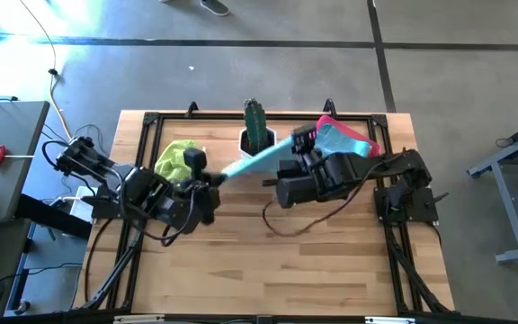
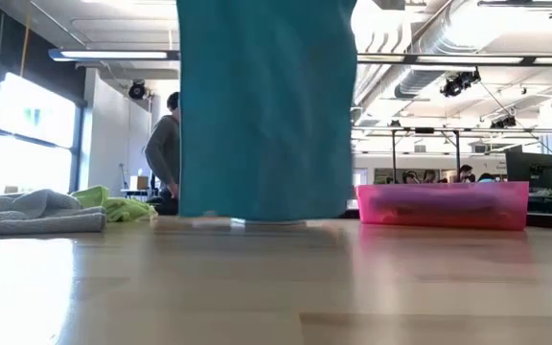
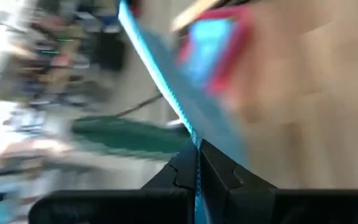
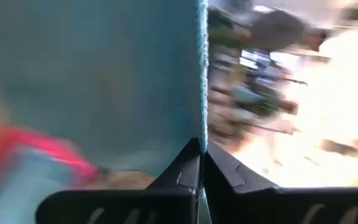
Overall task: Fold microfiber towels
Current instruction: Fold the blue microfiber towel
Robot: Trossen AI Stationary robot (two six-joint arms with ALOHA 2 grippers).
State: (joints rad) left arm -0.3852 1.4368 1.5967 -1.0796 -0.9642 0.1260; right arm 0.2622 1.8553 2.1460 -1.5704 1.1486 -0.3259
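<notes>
A light blue microfiber towel (image 1: 254, 160) hangs spread between my two grippers above the table's far middle. In the low view the towel (image 2: 266, 105) is a broad sheet whose lower edge comes close to the tabletop. My left gripper (image 1: 216, 177) is shut on the towel's left end and my right gripper (image 1: 298, 142) is shut on its right end. A lime green towel (image 1: 176, 158) lies crumpled at the far left, with a grey towel (image 2: 36, 213) beside it. Another light blue towel (image 1: 342, 139) lies in the pink tray (image 1: 371, 144). My left gripper pinches the towel's upper edge (image 3: 191, 134) at its left corner between its two shut fingers (image 3: 219, 174). The edge runs taut away from the fingers toward the other gripper, and the cloth hangs below it. My right gripper pinches the towel's upper edge (image 4: 201, 124) at its right corner between its two shut fingers (image 4: 229, 174). The edge runs straight out from the fingertips, and the cloth hangs down as a flat sheet.
A green cactus in a white pot (image 1: 255, 130) stands at the far middle, just behind the hanging towel. The pink tray (image 2: 444, 204) sits at the far right. A person (image 2: 166, 153) stands in the room beyond. The bare wood (image 1: 268, 261) of the near half is free.
</notes>
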